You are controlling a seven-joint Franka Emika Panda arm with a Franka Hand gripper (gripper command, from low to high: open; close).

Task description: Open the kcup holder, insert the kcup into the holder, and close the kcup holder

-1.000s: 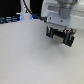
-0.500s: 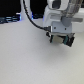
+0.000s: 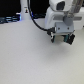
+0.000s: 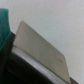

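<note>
Lowered since, arm [image 3: 59,17] covers kcup holder [image 3: 62,38]; orientation unclear

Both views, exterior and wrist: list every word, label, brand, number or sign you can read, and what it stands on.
None can be read in either view.
Exterior view: the robot arm and the kcup holder show no legible marks; the picture is too small and blurred.
Wrist view: only a pale flap and a green patch, no text.

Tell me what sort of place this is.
Probably a robotics lab bench: a white robot arm with a black cable works over a plain pale tabletop, with dark equipment behind.
</note>
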